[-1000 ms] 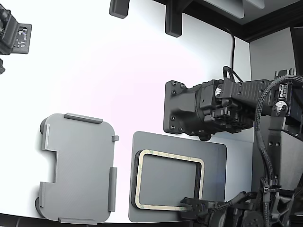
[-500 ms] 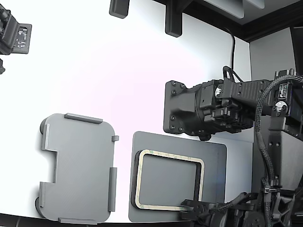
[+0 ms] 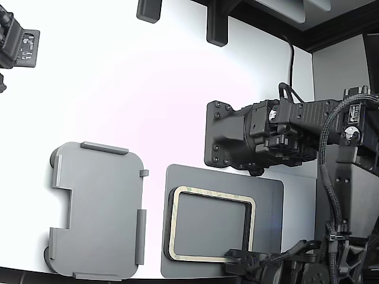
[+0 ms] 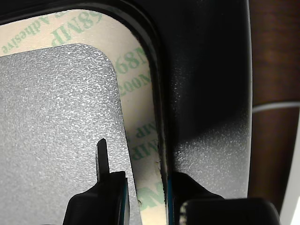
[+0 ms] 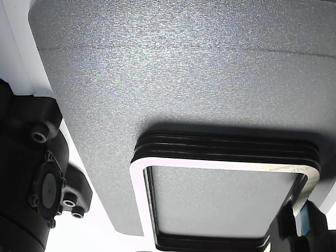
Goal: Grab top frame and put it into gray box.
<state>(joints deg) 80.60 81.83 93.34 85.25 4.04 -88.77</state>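
Grasping step: the end effector (image 4: 143,187) straddles the top frame (image 4: 140,117) with fingers apart, one each side; next, I judge, clamp, then lift toward the gray box (image 3: 98,210).

This is a robotics lab or test bench rather than a home or shop. A bare white tabletop (image 3: 148,89) carries only purpose-made parts: a dark gray flat plate (image 3: 266,198) with a stack of identical black-edged frames (image 5: 226,149) on it, and a light gray plastic tray (image 3: 98,210) with raised tabs beside it. Black machine hardware crowds the exterior view's right (a bolted mounting block (image 3: 228,136), bundled cables (image 3: 331,195), labelled motor housings), and black brackets (image 3: 216,26) hang over the table's far edge, with another device (image 3: 18,44) at the exterior view's upper left
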